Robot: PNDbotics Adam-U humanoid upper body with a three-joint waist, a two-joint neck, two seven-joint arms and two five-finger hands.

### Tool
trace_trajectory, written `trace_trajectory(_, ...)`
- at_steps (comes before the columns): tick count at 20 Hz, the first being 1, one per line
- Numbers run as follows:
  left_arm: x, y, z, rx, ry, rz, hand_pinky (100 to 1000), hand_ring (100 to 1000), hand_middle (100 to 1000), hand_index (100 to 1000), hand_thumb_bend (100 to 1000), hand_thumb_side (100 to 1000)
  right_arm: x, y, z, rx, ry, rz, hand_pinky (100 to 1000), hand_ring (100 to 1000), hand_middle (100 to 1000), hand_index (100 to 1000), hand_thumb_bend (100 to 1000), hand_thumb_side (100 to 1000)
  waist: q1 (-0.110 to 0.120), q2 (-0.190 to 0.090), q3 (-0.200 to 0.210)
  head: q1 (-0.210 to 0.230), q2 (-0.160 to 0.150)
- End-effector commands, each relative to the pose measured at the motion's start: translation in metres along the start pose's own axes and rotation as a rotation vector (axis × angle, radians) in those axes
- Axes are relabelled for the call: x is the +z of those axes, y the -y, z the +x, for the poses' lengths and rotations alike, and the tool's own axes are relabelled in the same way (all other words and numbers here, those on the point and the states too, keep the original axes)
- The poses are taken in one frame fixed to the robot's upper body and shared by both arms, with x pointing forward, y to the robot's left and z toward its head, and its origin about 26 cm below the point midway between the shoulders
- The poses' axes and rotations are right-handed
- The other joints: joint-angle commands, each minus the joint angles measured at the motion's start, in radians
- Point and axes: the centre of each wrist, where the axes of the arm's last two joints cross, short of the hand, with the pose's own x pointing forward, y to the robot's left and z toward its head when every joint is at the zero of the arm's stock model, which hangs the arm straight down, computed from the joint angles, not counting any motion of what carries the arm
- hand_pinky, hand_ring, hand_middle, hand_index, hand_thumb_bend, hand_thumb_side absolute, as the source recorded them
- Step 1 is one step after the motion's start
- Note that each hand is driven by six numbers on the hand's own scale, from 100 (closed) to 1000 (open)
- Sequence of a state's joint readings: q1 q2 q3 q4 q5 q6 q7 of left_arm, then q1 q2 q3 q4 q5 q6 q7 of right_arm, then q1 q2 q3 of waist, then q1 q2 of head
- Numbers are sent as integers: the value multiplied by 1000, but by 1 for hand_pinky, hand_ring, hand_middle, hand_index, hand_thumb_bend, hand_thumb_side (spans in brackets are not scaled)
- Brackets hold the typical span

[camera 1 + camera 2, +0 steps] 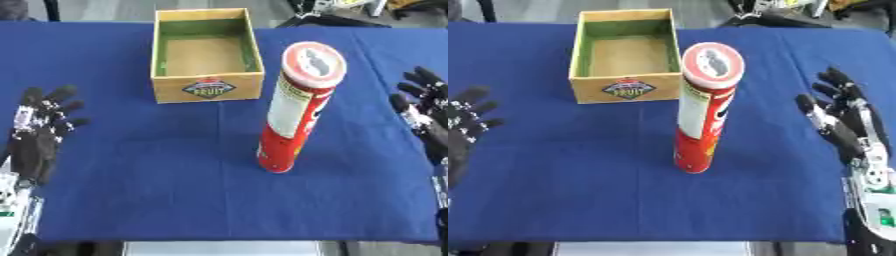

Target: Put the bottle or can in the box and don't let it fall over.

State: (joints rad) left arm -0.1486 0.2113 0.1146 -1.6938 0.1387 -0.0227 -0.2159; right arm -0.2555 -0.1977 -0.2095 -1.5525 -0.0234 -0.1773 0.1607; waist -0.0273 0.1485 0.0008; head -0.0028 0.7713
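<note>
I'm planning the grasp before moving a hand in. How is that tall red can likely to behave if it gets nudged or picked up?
The tall red can stands upright on a narrow base on the blue cloth, so a push near its top would probably tip it. Being round, it would likely roll once down. Its sides look smooth, perhaps slippery for fingers. Both the left hand and the right hand rest open, apart from it.

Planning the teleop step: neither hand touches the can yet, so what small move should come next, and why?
Probably bring the right hand leftward to the can. The can stands upright on the blue cloth, nearer that hand than the left hand, and both hands rest open. The box sits open just behind it.
</note>
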Motion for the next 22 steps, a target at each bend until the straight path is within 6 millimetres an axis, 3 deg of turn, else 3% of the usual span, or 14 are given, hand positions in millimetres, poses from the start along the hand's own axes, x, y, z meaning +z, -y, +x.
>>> trace_trajectory(1, -2, -2, 5, -5, 19, -5, 792, 912, 918, 923, 420, 1000, -10, 3, 6, 33, 19, 62, 801, 894, 883, 942, 670, 407, 0, -17, 3, -4, -1)
trace_trajectory(13, -3, -1, 5, -10, 16, -17, 792, 912, 918, 922, 416, 1000, -34, -12, 4, 60, 39, 336, 839, 979, 968, 967, 743, 353, 1, -18, 11, -12, -1)
trace_trajectory(22, -3, 0, 5, -11, 16, -24, 792, 912, 919, 922, 414, 1000, -46, -26, 6, 47, 65, 477, 846, 983, 971, 970, 763, 345, 3, -17, 12, -16, -1)
